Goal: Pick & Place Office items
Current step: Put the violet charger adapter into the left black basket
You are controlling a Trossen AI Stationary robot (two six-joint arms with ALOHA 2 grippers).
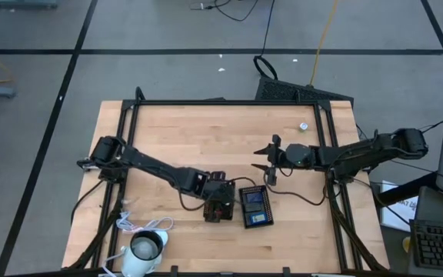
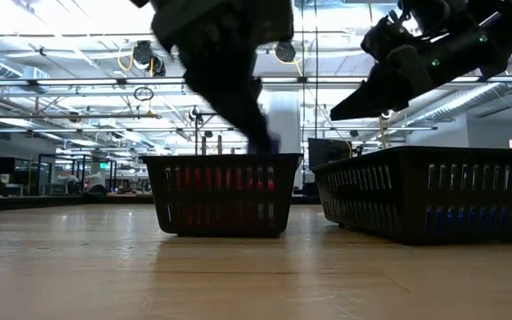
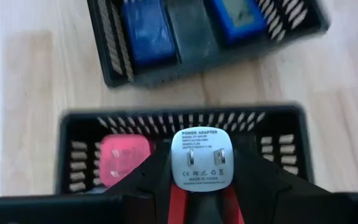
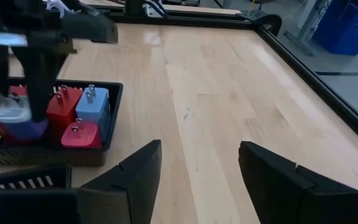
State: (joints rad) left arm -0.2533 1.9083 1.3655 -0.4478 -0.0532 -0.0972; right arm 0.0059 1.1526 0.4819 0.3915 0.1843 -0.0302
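Note:
My left gripper (image 3: 202, 163) is shut on a silvery-white power adapter (image 3: 202, 144), over the black tray (image 3: 278, 124) that holds red blocks (image 3: 124, 158). In the high view this gripper (image 1: 220, 201) is above the left tray (image 1: 218, 208). In the low view its fingers reach down to that tray's rim (image 2: 225, 158). The second tray (image 1: 256, 206) next to it holds dark and light blue blocks (image 3: 146, 31). One small silvery-white bit (image 1: 302, 126) lies alone on the table near the far right corner. My right gripper (image 1: 270, 161) hangs open above the table, beyond the trays. My left gripper pinches the white adapter's two opposite sides (image 3: 176, 163) between its two fingers, the pronged face turned toward the wrist camera. The fingers point down into the tray from above. Whether the adapter touches the red blocks below, I cannot tell.
A white cup-like thing with a cord (image 1: 144, 248) stands at the near left corner. The bare wooden table (image 4: 216, 93) stretches beyond the trays to the far edge. A black frame rail (image 4: 316, 74) runs along the table's sides. The right gripper (image 4: 201, 168) hangs over bare wood.

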